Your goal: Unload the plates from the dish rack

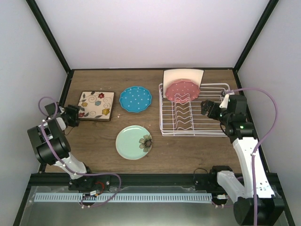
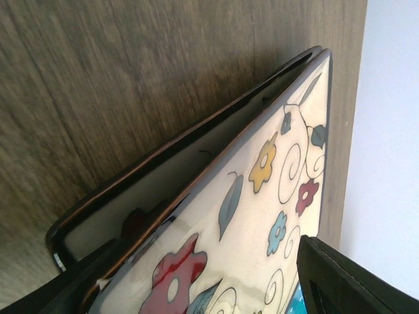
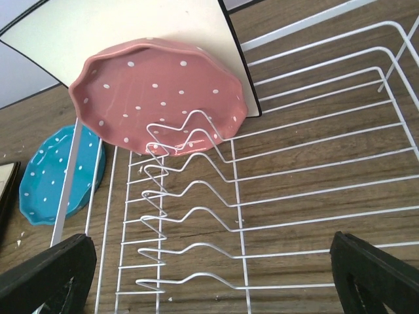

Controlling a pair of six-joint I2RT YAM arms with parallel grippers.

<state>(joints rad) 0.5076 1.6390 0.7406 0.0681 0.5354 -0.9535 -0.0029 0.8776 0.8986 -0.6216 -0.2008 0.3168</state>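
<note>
Surfaces: glazed ceramic, coated wire, wood-grain top.
Table [image 1: 188, 150] matt brown wood grain. Rack [image 1: 188, 117] smooth white coated wire, slight sheen. Pink plate [image 3: 157, 91] at rack's 12 o'clock end: glossy glaze. Square plate [image 3: 131, 26] behind it: plain matt cream back. Floral plate [image 2: 262, 216] glossy, dark rim.
</note>
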